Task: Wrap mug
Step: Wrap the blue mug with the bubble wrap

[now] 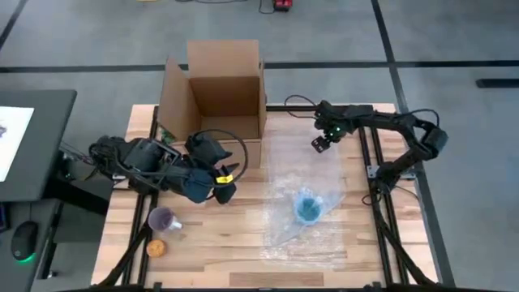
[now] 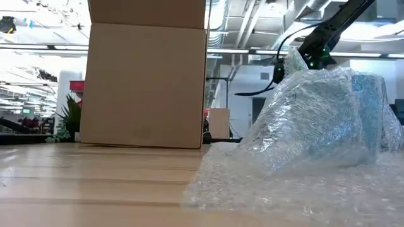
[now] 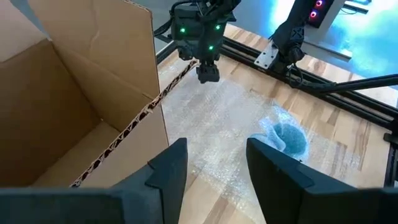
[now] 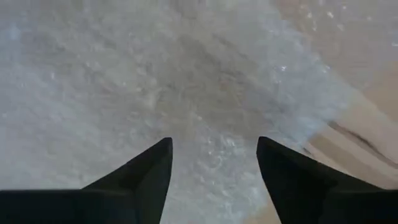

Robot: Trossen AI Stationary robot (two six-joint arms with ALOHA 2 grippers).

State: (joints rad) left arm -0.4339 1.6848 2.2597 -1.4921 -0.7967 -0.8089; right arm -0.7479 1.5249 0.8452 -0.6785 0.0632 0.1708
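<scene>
A blue mug (image 1: 308,207) lies on the table's right half under a fold of clear bubble wrap (image 1: 304,174). In the low view the wrap (image 2: 315,120) rises over the mug like a tent. My right gripper (image 1: 320,146) hovers open over the wrap's far part (image 4: 205,93), with nothing between its fingers. My left gripper (image 1: 229,185) is open in front of the cardboard box, left of the wrap, and faces the mug (image 3: 289,138). Its fingers hold nothing.
An open cardboard box (image 1: 219,97) stands at the table's far middle, flaps up. A small purple cup (image 1: 165,219) and a round orange thing (image 1: 156,248) sit near the left front corner. Bare wood lies between the cup and the wrap.
</scene>
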